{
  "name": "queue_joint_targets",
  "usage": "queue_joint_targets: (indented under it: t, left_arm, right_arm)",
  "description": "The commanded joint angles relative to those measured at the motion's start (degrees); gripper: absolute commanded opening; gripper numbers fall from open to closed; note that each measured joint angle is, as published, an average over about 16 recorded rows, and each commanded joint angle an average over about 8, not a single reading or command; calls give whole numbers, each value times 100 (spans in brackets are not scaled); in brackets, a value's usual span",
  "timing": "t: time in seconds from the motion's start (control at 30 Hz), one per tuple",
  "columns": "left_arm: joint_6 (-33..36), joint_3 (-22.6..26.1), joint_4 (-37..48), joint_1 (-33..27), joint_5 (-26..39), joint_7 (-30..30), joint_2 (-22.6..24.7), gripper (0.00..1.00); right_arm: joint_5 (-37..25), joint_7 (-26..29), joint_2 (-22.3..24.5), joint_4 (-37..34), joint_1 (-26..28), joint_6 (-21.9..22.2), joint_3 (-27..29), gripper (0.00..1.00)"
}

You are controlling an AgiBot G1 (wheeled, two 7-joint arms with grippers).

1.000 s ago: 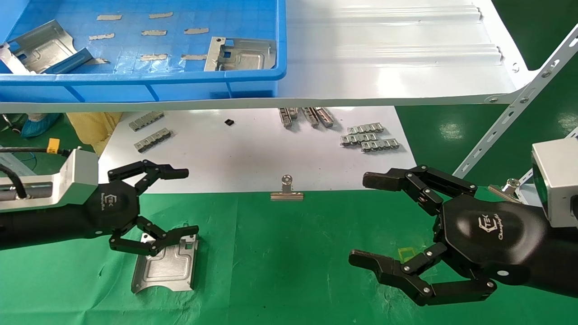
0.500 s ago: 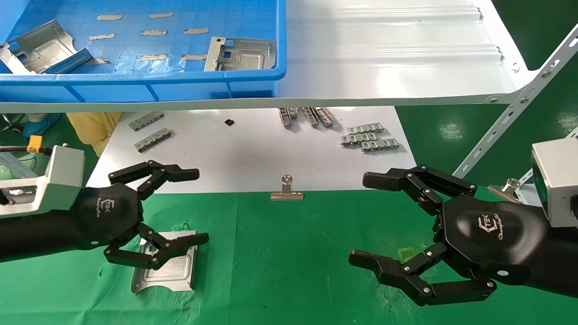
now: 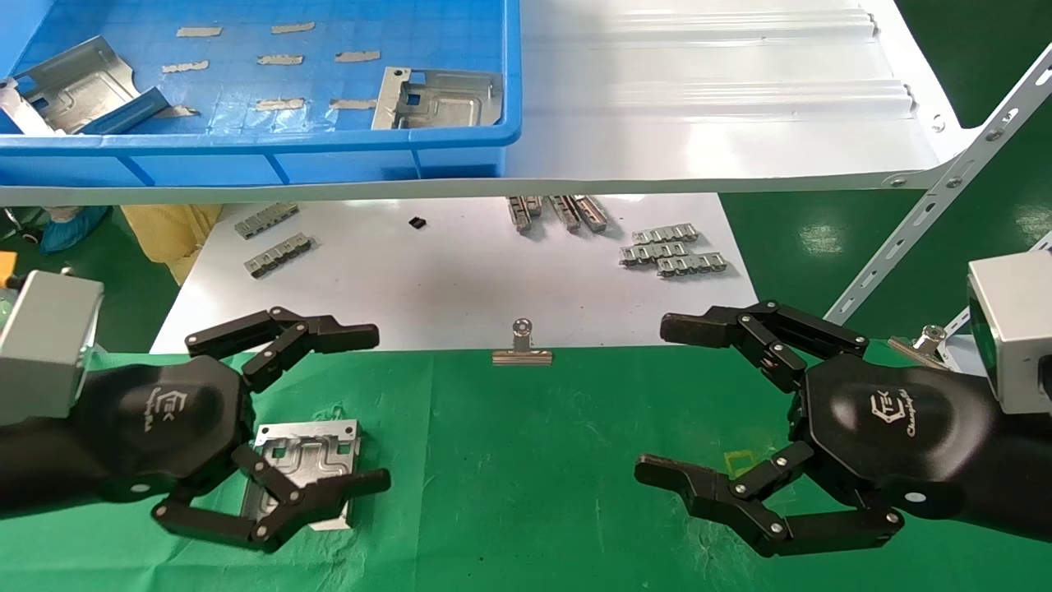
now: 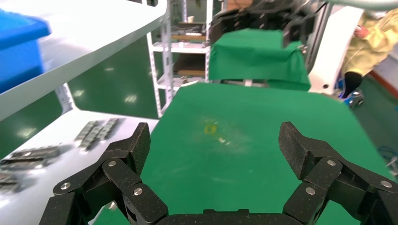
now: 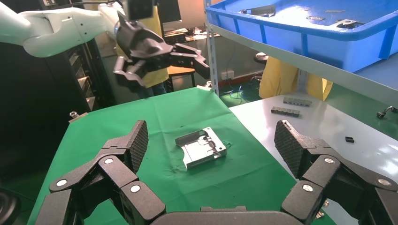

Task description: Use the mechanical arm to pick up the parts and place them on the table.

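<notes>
One silver part (image 3: 316, 444) lies flat on the green table (image 3: 534, 460) at the near left, partly hidden by my left hand's lower finger. It also shows in the right wrist view (image 5: 202, 147). My left gripper (image 3: 380, 407) hovers over it, open and empty; its wrist view shows spread fingers (image 4: 216, 140) above bare green cloth. Two more parts (image 3: 440, 97) (image 3: 78, 82) lie in the blue bin (image 3: 246, 144) on the shelf. My right gripper (image 3: 653, 399) is open and empty at the near right.
A white ribbed shelf (image 3: 699, 123) overhangs the back. Under it a white sheet (image 3: 460, 279) carries small linked silver strips (image 3: 670, 253). A silver binder clip (image 3: 522, 349) sits at the sheet's front edge. A slanted shelf brace (image 3: 945, 189) runs at the right.
My left hand has drawn back toward the near edge and swung slightly right, its lower finger now across the part's near end. The part and the right arm have stayed still.
</notes>
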Motion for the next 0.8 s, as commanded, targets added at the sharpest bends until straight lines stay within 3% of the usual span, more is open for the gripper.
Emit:
queue_joint_targets:
  t: [0.03, 0.4, 0.8]
  left_arm:
    - [-20, -110, -215, 115, -53, -148, -42, 100]
    - [-109, -614, -1210, 643, -297, -803, -234, 100]
    - [-118, -614, -1199, 645, -306, -791, -239, 100]
  right_arm:
    - [0, 0, 0, 0, 0, 0, 0, 100]
    - [1, 0, 0, -1, -1, 1, 0, 100]
    - [1, 0, 0, -2, -1, 2, 0, 100]
